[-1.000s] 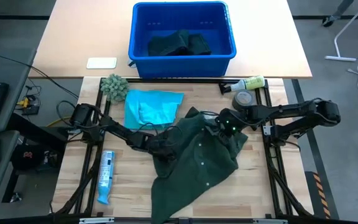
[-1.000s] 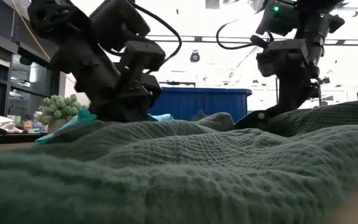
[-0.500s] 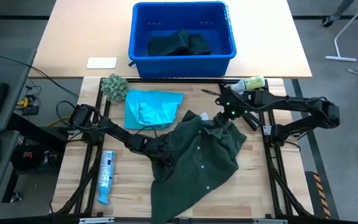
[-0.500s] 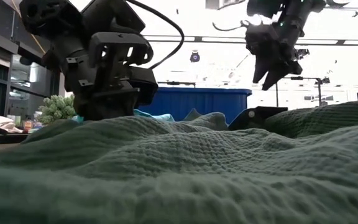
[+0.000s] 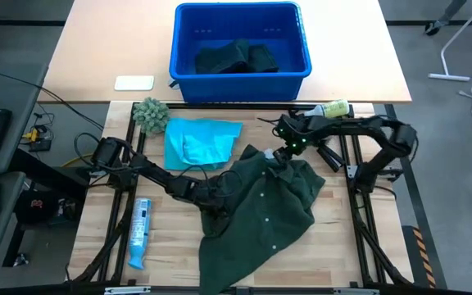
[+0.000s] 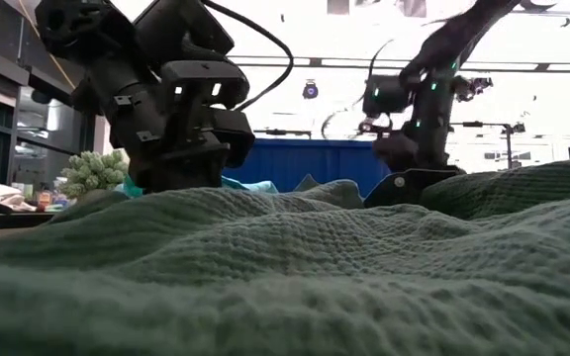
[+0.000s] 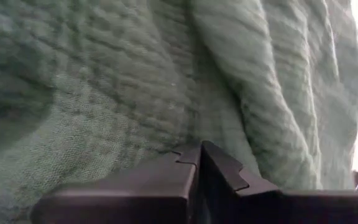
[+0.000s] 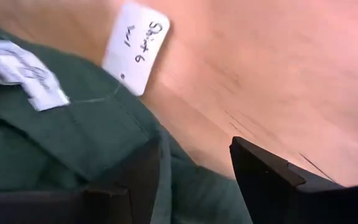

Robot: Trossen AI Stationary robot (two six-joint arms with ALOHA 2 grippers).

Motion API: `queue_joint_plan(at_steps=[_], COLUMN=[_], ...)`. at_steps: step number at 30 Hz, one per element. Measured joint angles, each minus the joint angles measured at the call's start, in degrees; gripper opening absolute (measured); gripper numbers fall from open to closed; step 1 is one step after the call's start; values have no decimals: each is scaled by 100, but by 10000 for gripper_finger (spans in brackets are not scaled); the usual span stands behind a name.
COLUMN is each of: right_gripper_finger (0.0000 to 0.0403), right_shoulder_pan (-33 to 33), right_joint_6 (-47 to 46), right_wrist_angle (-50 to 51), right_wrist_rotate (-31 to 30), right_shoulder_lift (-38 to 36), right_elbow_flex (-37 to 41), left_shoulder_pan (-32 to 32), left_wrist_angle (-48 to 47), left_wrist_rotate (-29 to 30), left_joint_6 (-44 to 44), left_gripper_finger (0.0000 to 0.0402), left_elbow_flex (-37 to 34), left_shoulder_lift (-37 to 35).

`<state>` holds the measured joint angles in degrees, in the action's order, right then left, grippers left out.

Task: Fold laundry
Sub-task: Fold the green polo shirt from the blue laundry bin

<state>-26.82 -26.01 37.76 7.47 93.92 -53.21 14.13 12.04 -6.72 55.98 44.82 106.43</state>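
A big green shirt (image 5: 260,213) lies crumpled in the middle of the worktop (image 5: 334,238). A blue shirt (image 5: 199,141) lies flat just behind it, near a small green plant. More dark cloth (image 5: 236,57) sits in the blue bin (image 5: 183,49) at the back.

The left tool (image 5: 213,201) is down on the near left edge of the green shirt. In its wrist view the two fingers (image 7: 185,180) are pressed together against the cloth.

The right tool (image 5: 280,152) hangs over the far edge of the green shirt. Its fingers (image 8: 260,177) are wide apart and hold nothing. Under them a white tag (image 8: 135,46) with writing lies on the wood beside the cloth.
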Motion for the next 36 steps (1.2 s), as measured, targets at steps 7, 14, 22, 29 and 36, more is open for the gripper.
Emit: queue_joint_plan(at_steps=[7,14,22,29,36], right_gripper_finger=[180,180,180,180,180], right_shoulder_pan=[-132,-209,-19,119,144], right_joint_6=[592,810,820,1000,1000], right_wrist_angle=[-58,287,421,590,430], right_wrist_rotate=[392,286,422,213,224], right_shoulder_lift=[386,46,14,295,412], right_elbow_flex=[-9,-521,-787,-785,-778], left_shoulder_pan=[-2,0,2,2,2], left_wrist_angle=[-11,-16,-14,-14,-16], left_wrist_rotate=[245,311,426,443,446], left_joint_6=[524,497,416,400,397], left_gripper_finger=[0,0,0,0,0], left_elbow_flex=[-2,-2,-4,-4,-4], left_shoulder_lift=[2,4,4,4,4])
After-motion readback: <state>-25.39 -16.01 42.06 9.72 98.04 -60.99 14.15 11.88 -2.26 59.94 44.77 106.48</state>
